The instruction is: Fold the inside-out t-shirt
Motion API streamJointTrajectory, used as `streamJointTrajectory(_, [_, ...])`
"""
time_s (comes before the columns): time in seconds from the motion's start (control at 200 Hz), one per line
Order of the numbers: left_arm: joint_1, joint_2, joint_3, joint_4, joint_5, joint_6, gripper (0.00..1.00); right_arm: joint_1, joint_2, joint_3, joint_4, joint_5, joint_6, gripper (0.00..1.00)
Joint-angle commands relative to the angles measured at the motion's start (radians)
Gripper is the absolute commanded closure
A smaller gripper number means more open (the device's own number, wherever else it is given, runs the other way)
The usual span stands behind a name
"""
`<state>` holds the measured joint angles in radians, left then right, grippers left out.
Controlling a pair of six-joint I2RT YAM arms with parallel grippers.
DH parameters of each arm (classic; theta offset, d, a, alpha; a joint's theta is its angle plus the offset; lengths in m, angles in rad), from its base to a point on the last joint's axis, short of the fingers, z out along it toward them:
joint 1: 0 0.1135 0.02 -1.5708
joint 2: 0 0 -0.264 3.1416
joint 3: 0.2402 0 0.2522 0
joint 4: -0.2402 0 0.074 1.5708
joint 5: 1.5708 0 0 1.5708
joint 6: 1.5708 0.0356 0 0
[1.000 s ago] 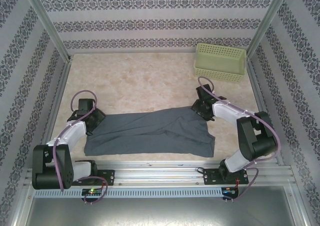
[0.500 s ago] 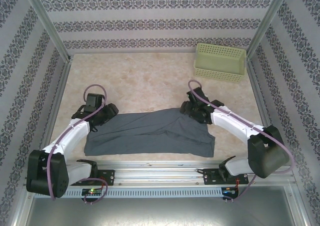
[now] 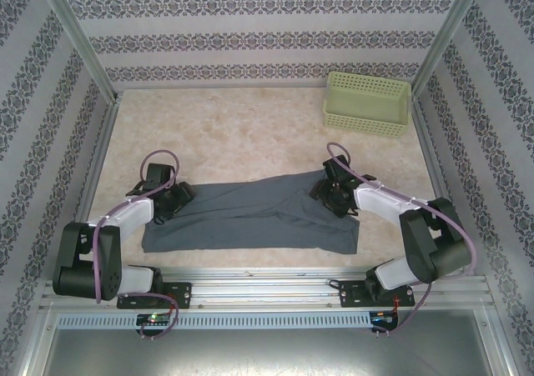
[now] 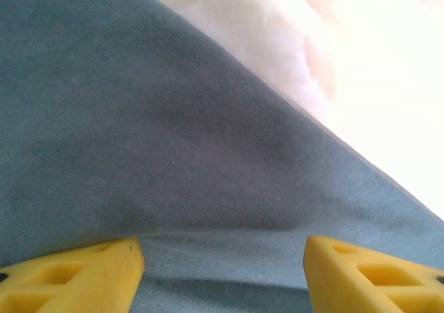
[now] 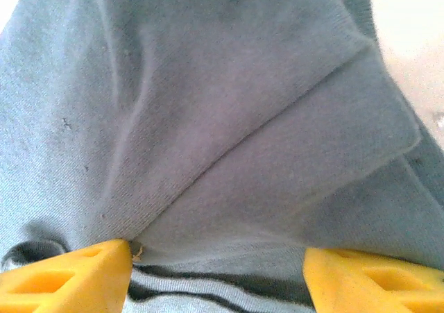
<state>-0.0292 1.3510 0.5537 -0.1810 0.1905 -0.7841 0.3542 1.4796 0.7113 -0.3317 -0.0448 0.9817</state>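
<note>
The inside-out t-shirt [image 3: 250,222] lies as a long slate blue-grey band across the near part of the table, folded lengthwise. My left gripper [image 3: 173,199] rests on its far left corner, and my right gripper [image 3: 332,194] on its far right corner. In the left wrist view the t-shirt [image 4: 173,139] spreads flat under the open left gripper [image 4: 223,247], a seam running between the yellow fingertips [image 4: 104,264]. In the right wrist view the right gripper [image 5: 217,250] stands open over layered folds of the t-shirt [image 5: 229,119], with a hem edge just below.
A pale yellow-green perforated basket [image 3: 367,102] stands at the back right of the marbled table [image 3: 234,134]. Patterned walls close in three sides. A metal rail [image 3: 267,283] with the arm bases runs along the near edge.
Both grippers swung inward over the shirt's far edge, then settled down on its far corners. Their jaws have widened. The far right edge of the shirt now sits slightly farther back.
</note>
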Motion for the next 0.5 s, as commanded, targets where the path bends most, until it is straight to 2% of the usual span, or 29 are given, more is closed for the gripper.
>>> streamJointTrajectory(0.0, [0.033, 0.106, -0.009, 0.013, -0.013, 0.007, 0.34, -0.044, 0.085, 0.046, -0.009, 0.017, -0.043, 0.30])
streamJointTrajectory(0.135, [0.042, 0.201, 0.072, 0.033, 0.014, 0.016, 0.33, -0.101, 0.183, 0.153, -0.028, 0.020, -0.102, 0.30])
streamJointTrajectory(0.24, [0.046, 0.234, 0.152, -0.011, 0.019, 0.037, 0.32, -0.123, 0.213, 0.211, -0.052, 0.027, -0.127, 0.30])
streamJointTrajectory(0.495, [0.046, 0.083, 0.276, -0.191, -0.031, 0.120, 0.27, -0.130, 0.074, 0.232, -0.125, 0.047, -0.273, 0.25])
